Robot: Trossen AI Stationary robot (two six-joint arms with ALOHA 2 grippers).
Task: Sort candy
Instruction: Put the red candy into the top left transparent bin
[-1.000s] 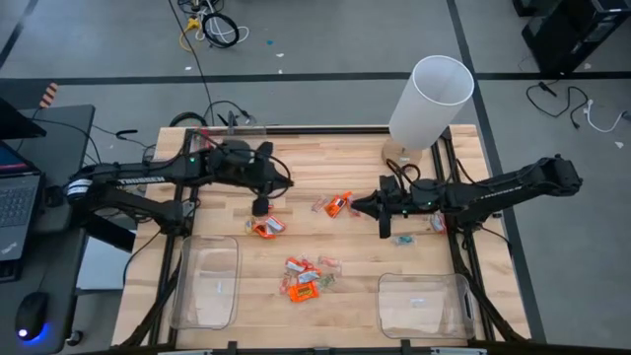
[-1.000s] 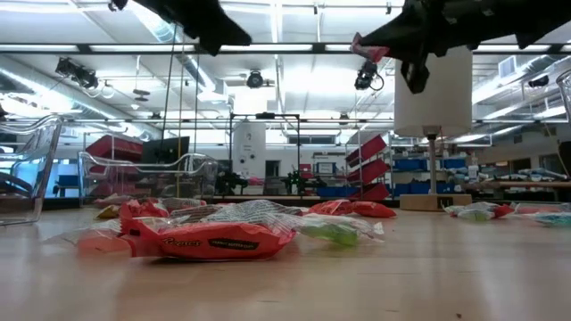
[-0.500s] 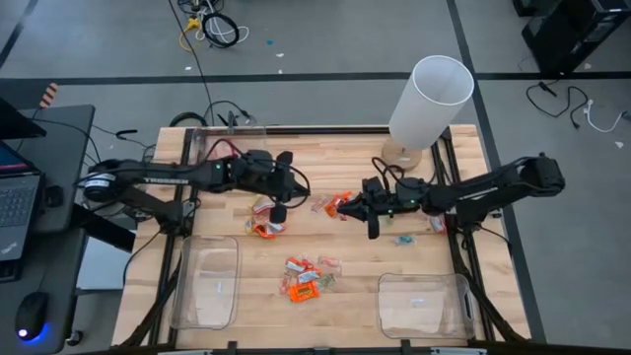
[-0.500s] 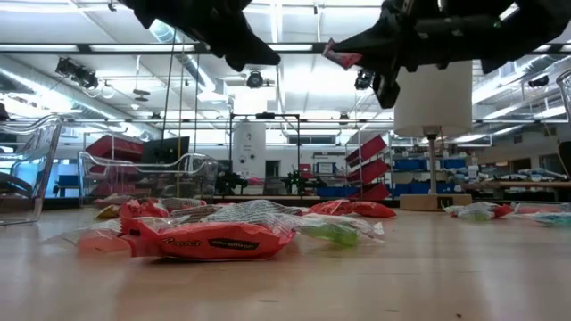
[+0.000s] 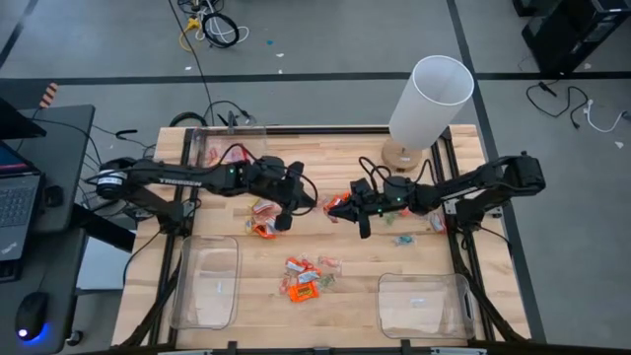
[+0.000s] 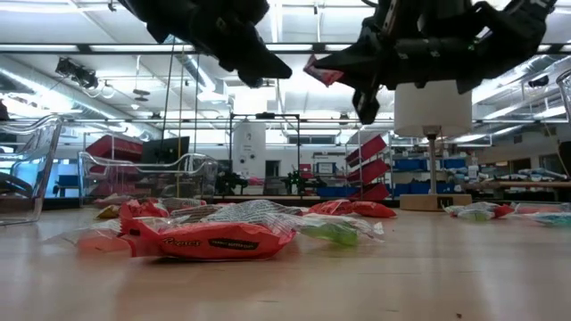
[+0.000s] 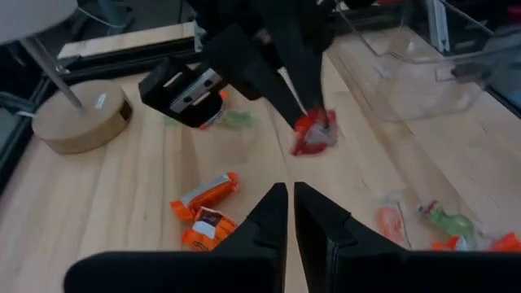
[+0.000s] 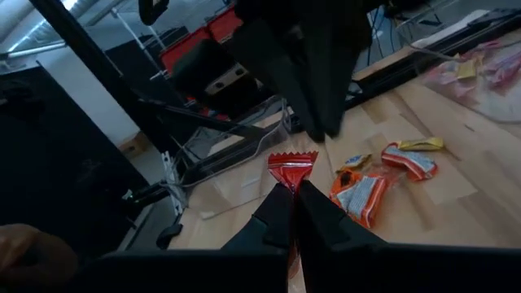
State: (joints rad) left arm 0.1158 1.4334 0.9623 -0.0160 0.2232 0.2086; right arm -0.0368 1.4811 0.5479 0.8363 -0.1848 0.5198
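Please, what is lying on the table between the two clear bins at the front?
In the high view, a small pile of candy, mostly orange wrappers, lies between the left bin and the right bin; the wood on either side of it is bare.

We saw two matte black jointed arms with white lettering along their links, thin cables trailing, and tapered dark fingers [image 7: 273, 213] on each.

Both arms' fingers [image 5: 340, 209] closer together over mid-table.
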